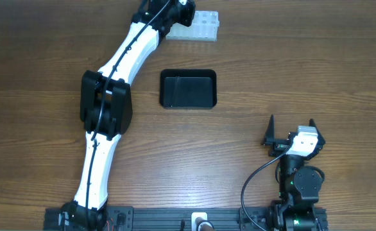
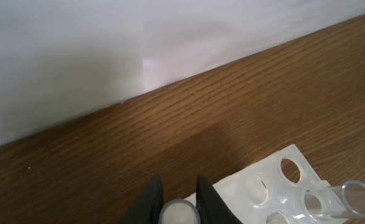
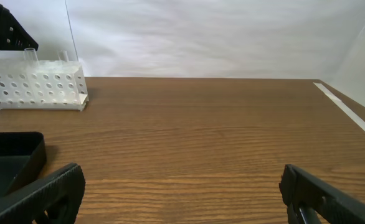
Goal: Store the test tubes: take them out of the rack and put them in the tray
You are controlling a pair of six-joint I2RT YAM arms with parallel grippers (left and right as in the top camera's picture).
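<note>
From above, the left arm [image 1: 120, 83] reaches up the wooden table [image 1: 303, 64] to the white rack [image 1: 201, 27] at the far edge. The left gripper [image 1: 180, 13] is over the left end of the rack. The black tray [image 1: 188, 106] lies in the middle of the table, nearer than the rack and not touching it. The right gripper [image 1: 292, 128] is low on the right side, well apart from the tray and the rack. Its two fingers are spread wide and hold nothing.

In the left wrist view, the left gripper's two dark fingers [image 2: 152, 199] stand close together. The round top of a test tube [image 2: 179, 213] is squeezed between them. This hand is almost shut and has hold of that tube. The rack, with its round holes, is just beside the fingers. A second tube [image 2: 357, 198] stands in the rack farther along. I cannot tell if the held tube is still down in its hole.

In the right wrist view, the rack is far off on the table, close to the white wall [image 3: 201, 31]. Two tube tops [image 3: 30, 55] poke up out of it. A black part of the left arm is just above the end of the rack. A corner of the tray is nearer. The right gripper's fingers are far apart, with bare wood between them.
</note>
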